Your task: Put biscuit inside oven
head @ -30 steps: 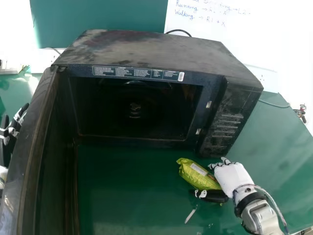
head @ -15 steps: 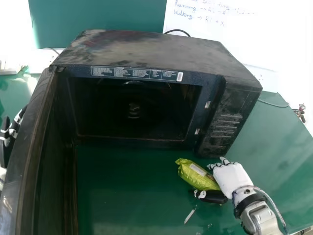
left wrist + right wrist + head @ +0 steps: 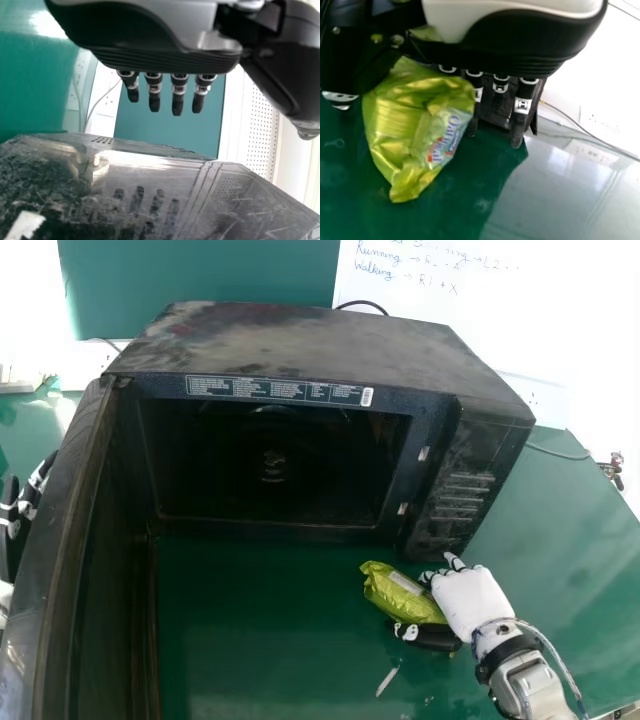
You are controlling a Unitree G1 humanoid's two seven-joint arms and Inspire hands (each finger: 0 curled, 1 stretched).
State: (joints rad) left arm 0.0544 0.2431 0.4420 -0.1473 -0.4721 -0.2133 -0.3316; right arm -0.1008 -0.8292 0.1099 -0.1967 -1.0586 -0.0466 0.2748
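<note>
The yellow-green biscuit packet lies on the green worktop, outside of the oven and in front of it, near the lower part of its control panel. The right hand is at the nearer end of this packet, on its right side. The packet sits between the thumb, which is along its near side, and the fingers, which are at its other side. One end of the packet is close under the palm, and the other end points away from the hand, toward the front of the oven.

In the right wrist view, the fingers are rather straight, but the right hand is closing, with the packet resting in the space between them and the thumb. How firmly the hand touches it, I cannot tell.

The oven door stands wide open at the left, and the dark inside of the oven faces the robot. The left hand is beyond this door, at the left edge of the head view. Its fingers are straight and hold nothing. In the left wrist view they are above a dark, shiny, scratched surface, which reflects them.
</note>
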